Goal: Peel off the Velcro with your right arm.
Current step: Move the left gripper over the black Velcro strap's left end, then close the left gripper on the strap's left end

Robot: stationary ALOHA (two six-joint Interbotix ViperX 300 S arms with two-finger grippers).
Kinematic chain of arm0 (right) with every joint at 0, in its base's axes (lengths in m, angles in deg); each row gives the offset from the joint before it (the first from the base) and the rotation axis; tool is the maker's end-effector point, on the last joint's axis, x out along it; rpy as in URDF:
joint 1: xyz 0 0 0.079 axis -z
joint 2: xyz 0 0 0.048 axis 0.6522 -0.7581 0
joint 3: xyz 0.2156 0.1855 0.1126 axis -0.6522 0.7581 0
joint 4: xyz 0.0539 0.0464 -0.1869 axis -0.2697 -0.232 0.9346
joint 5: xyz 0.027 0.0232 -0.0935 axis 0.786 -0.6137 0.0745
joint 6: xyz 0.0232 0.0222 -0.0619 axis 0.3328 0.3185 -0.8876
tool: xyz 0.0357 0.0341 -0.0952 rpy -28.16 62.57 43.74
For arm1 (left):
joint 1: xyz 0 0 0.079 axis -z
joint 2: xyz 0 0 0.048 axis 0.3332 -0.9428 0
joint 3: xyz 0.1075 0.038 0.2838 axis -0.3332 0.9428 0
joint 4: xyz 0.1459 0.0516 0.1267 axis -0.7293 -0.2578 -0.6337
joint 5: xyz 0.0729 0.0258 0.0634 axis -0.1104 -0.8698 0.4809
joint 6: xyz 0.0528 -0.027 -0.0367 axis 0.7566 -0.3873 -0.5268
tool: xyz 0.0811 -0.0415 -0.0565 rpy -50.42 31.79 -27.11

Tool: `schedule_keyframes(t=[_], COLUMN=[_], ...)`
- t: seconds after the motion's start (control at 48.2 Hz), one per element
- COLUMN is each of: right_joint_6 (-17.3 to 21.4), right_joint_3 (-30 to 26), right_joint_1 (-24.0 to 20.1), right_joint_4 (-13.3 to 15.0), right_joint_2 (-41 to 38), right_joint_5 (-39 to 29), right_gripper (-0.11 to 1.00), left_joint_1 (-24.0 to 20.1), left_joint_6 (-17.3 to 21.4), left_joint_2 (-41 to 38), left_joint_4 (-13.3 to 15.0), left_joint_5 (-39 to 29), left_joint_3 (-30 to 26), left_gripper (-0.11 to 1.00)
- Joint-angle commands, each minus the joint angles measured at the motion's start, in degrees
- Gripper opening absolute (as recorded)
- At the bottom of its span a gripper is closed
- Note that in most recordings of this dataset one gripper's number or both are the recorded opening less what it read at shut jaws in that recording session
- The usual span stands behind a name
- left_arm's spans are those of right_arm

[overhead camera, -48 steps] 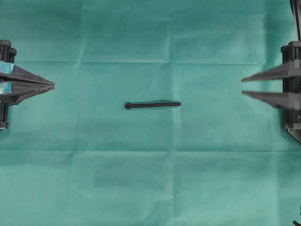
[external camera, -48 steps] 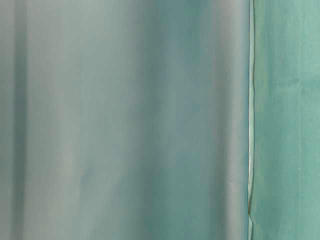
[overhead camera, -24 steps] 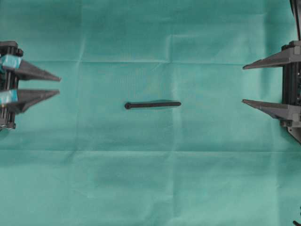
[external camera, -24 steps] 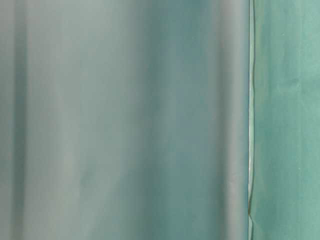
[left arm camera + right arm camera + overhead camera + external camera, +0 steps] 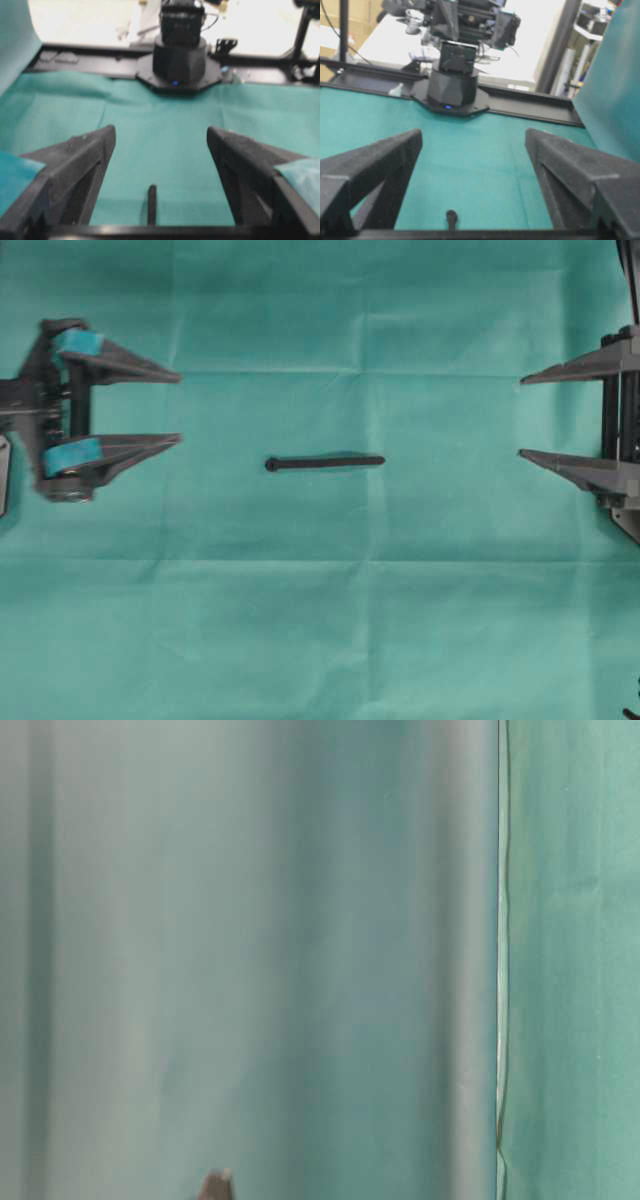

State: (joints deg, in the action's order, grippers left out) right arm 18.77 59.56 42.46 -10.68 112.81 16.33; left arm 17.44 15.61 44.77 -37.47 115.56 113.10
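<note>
The Velcro (image 5: pixel 325 462) is a thin black strap lying flat on the green cloth at the middle, with its rounded end to the left. My left gripper (image 5: pixel 180 408), with teal-taped fingers, is open and empty to the left of the strap and apart from it. My right gripper (image 5: pixel 521 417), with plain black fingers, is open and empty at the right edge, far from the strap. In the left wrist view the strap's end (image 5: pixel 151 205) lies low between the open jaws of the gripper (image 5: pixel 160 132). In the right wrist view the rounded end (image 5: pixel 451 217) shows below the open gripper (image 5: pixel 474 134).
The green cloth (image 5: pixel 330 620) covers the whole table. The opposite arm's base (image 5: pixel 179 65) stands at the far edge in the left wrist view, and likewise in the right wrist view (image 5: pixel 452 87). Hanging green cloth (image 5: pixel 250 960) fills the table-level view, with a small dark tip (image 5: pixel 216 1186) at its bottom edge.
My left gripper has opened and moved right toward the strap. My right gripper opened wider early on and has since stayed put. The strap has not moved.
</note>
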Motion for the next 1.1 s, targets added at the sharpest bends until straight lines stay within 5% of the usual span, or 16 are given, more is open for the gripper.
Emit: schedule_keyframes(t=[0.0, 0.56, 0.789, 1.079], right_joint_6=[0.0, 0.09, 0.09, 0.09], right_joint_3=[-0.62, 0.09, 0.09, 0.44], right_joint_1=[0.09, 0.09, 0.09, 0.09], right_joint_4=[0.0, 0.0, 0.18, 0.35], right_joint_2=[-0.44, -0.53, -0.53, -0.53], right_joint_5=[0.79, 2.37, 2.37, 2.46], right_gripper=[0.76, 0.76, 0.76, 0.76], left_joint_1=[-0.26, -0.7, -1.05, -1.05], left_joint_6=[0.09, 1.93, 1.93, 1.67], left_joint_2=[-3.6, -25.75, -26.54, -28.13], left_joint_4=[0.18, 0.18, 0.18, 0.18], left_joint_5=[1.14, -2.46, -11.16, -34.37], left_joint_3=[-3.69, -21.53, -24.7, -31.99], left_gripper=[0.87, 0.87, 0.87, 0.87])
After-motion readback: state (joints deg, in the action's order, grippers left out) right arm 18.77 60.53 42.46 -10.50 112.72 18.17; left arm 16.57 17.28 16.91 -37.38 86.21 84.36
